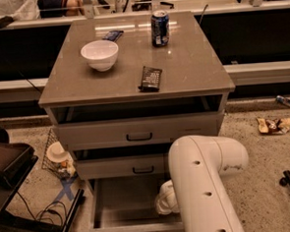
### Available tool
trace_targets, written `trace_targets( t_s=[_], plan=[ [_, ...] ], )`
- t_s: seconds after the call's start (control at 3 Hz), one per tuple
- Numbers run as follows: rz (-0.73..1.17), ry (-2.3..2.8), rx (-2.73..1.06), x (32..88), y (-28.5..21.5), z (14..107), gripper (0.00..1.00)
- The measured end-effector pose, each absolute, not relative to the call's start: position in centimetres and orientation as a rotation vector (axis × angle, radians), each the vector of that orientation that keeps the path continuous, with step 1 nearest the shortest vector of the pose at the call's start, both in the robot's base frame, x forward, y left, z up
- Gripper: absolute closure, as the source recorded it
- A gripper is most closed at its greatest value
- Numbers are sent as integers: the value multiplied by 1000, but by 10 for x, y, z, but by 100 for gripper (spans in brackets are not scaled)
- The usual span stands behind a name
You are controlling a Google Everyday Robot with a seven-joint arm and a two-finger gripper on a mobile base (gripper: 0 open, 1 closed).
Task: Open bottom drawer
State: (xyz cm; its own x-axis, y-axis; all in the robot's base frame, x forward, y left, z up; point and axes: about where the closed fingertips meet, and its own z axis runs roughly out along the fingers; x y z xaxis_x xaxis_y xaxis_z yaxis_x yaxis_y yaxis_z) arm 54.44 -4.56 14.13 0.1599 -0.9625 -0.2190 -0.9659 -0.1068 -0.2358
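Bottom drawer (121, 200): pulled out, left interior bare. Right side: blocked by arm (203, 183); gripper (165, 200) apparently low inside drawer at right, largely hidden. Above: middle drawer (121, 166) front overhangs the rear.

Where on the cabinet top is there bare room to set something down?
Free: the right strip of the cabinet top, past the can and dark bar; also the front left corner, in front of the bowl. Crowded: back middle. The gripper sits low over the open bottom drawer.
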Motion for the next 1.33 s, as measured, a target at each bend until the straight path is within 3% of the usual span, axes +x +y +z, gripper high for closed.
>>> trace_targets(
  t_s=[0.33, 0.67, 1.0, 1.33],
  plan=[
    [181, 1979, -2238, 459, -92, 108, 100],
    [207, 1995, -2255, 451, -98, 105, 100],
    [210, 1994, -2256, 450, -97, 105, 88],
    [211, 1994, -2257, 449, -97, 106, 64]
  ],
)
